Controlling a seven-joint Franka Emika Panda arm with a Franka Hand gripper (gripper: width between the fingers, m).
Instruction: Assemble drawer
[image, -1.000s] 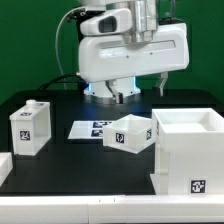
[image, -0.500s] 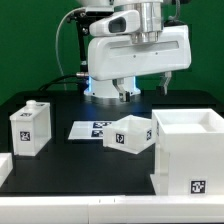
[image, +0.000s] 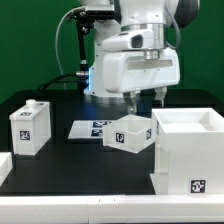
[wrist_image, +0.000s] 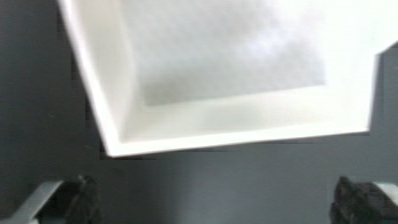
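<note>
The drawer (image: 130, 132), a shallow white open-topped tray with a tag on its front face, sits turned at an angle on the black table in the middle of the exterior view. My gripper (image: 147, 98) hangs open and empty just above and behind it, with nothing between the fingers. In the wrist view the drawer (wrist_image: 214, 70) fills the picture as a white open tray. The two dark fingertips (wrist_image: 63, 200) stand wide apart over bare table beside its rim, and the gripper (wrist_image: 214, 205) touches nothing.
The taller white cube-shaped casing (image: 190, 150) stands at the exterior view's right, close beside the drawer. A small white block with a tag (image: 28, 128) stands at the left. The marker board (image: 90, 129) lies flat behind the drawer. The edge of a white part (image: 3, 168) shows at the lower left.
The arm has swung toward the exterior view's right and come lower, bringing the open gripper just behind the drawer. The parts on the table have not moved.
</note>
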